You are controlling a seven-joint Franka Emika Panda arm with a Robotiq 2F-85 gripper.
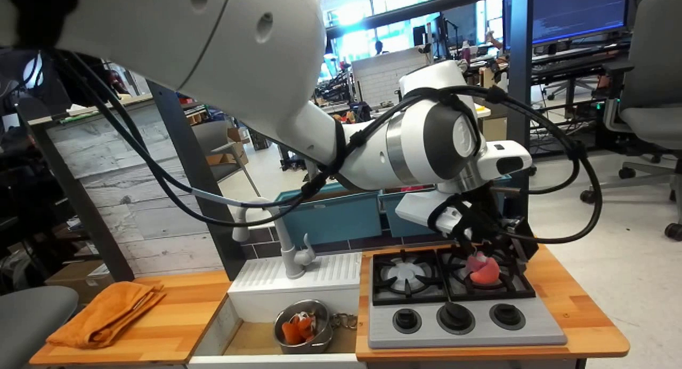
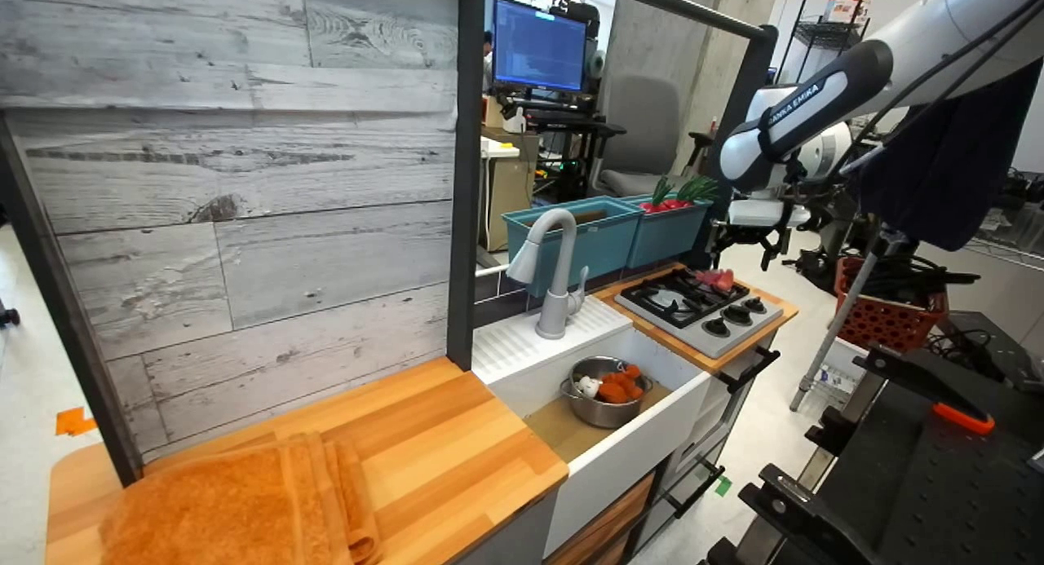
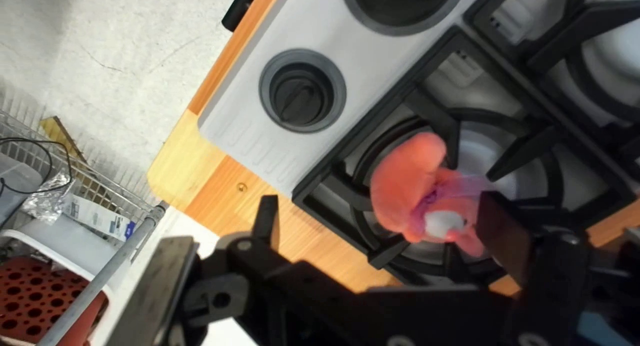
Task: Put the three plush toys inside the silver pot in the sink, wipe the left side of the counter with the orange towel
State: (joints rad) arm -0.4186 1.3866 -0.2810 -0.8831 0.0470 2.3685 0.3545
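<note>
Above the stovetop (image 1: 479, 339), I hold my claw (image 3: 378, 208) spread, a pinkish plush toy (image 3: 407, 186) lying on the burner grate (image 3: 377, 112) below. The silver pot (image 2: 602, 416) in the white sink (image 2: 636, 471) contains orange and white plush (image 2: 617, 388), count unclear; the orange towel (image 2: 220, 508) lies folded on the worktop (image 2: 457, 447).

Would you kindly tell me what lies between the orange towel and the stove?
Wooden counter and the sink, with the silver pot inside, as both exterior views show.
</note>
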